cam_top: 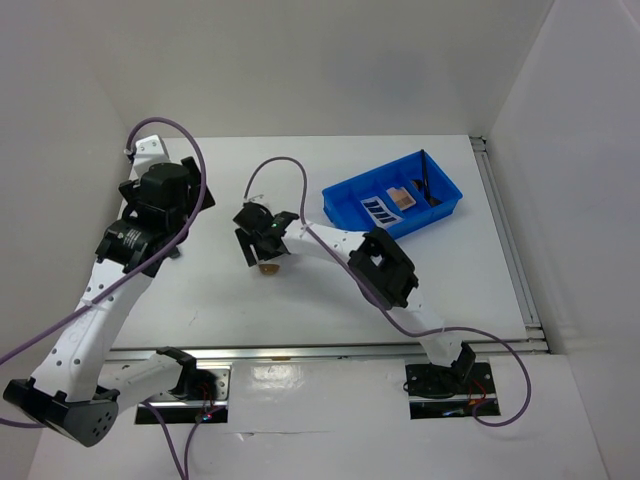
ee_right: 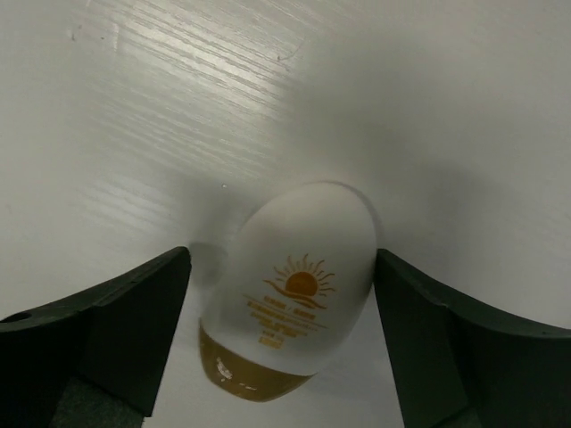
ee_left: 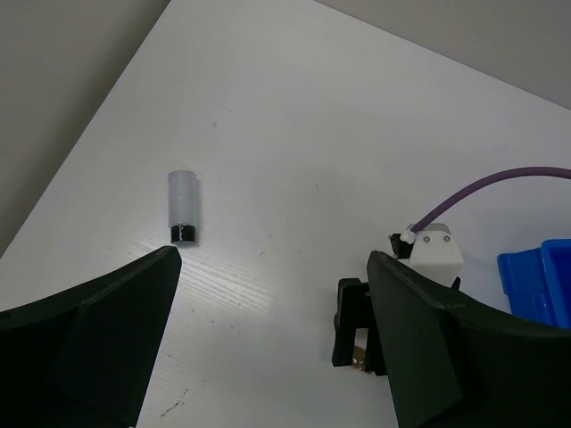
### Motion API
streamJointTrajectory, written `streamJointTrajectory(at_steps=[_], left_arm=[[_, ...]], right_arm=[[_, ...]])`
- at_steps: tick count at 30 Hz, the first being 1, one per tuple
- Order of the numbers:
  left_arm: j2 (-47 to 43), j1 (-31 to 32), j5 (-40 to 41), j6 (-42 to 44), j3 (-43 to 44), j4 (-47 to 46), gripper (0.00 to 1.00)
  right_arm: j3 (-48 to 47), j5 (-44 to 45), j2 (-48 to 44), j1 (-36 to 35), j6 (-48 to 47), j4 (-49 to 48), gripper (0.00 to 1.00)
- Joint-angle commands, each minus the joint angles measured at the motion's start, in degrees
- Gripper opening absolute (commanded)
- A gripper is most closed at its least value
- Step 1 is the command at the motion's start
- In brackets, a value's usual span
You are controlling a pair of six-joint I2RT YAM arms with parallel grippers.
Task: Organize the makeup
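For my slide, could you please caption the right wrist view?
Open right gripper straddles a white oval sunscreen bottle lying on the table.

The white oval sunscreen bottle with gold-brown cap [ee_right: 294, 285] lies on the table [cam_top: 300, 310]. A dark rectangular palette [cam_top: 381, 210], tan square compact [cam_top: 402, 197] and thin black brushes [cam_top: 425, 182] lie in the blue tray [cam_top: 350, 210].

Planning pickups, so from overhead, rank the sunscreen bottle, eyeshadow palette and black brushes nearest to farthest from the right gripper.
1. sunscreen bottle, under the right gripper, mid-table.
2. eyeshadow palette, rightward in the blue tray.
3. black brushes, tray's far right corner.
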State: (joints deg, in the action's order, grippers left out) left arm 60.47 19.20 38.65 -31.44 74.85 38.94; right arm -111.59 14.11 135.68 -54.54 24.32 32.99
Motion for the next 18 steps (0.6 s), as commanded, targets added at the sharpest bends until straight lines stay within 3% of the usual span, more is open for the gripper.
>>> streamJointTrajectory(at_steps=[1,5,10,18], left_arm=[[-1.23,-0.13,0.19,1.38,-0.05,-1.5,1.0],[-1.23,-0.13,0.19,1.38,-0.05,-2.02,1.0],[-1.23,-0.13,-0.33,1.38,-0.05,-2.02,1.0],[-1.76,-0.13,-0.33,1.38,-0.05,-2.02,1.0]], right_arm=[[-1.79,6.36,2.05,-1.27,1.34,4.62,0.86],[-1.79,10.76,2.05,-2.5,1.35,6.55,0.82],[-1.79,11.91,1.52,-3.02,1.88,8.05,0.9],[-0.83,5.95,0.3,-3.02,3.72,7.8,0.91]])
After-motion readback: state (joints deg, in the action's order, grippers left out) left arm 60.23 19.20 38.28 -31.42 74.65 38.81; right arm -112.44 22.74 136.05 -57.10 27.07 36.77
